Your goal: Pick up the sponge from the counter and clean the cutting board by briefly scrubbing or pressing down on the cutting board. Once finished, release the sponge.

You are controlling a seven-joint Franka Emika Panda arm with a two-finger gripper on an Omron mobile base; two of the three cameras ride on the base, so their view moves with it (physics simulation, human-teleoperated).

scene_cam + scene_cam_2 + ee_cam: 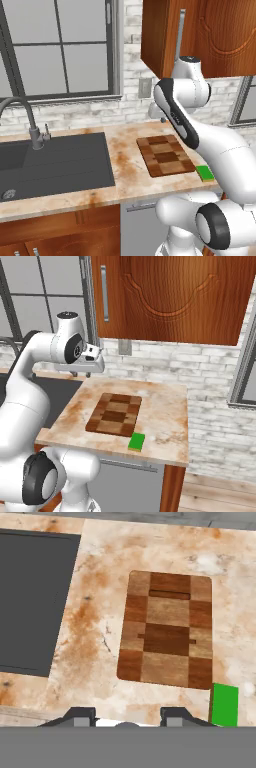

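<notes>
The checkered wooden cutting board (pixel 165 155) (pixel 115 414) (pixel 167 632) lies flat on the beige mottled counter (pixel 129 167) (pixel 167 403) (pixel 95 622). The small green sponge (pixel 204 173) (pixel 136 441) (pixel 224 705) rests on the counter by the board's near right corner, close to the front edge. My gripper (pixel 127 718) (pixel 93 369) hangs high above the counter, to the left of the board and well away from the sponge. Its fingers stand apart with nothing between them, so it is open.
A dark grey sink basin (pixel 55 160) (pixel 30 597) with a curved faucet (pixel 25 112) takes up the counter's left part. A wooden wall cabinet (pixel 175 296) hangs above the board. The counter ends about a board's width right of the sponge, over the floor (pixel 220 491).
</notes>
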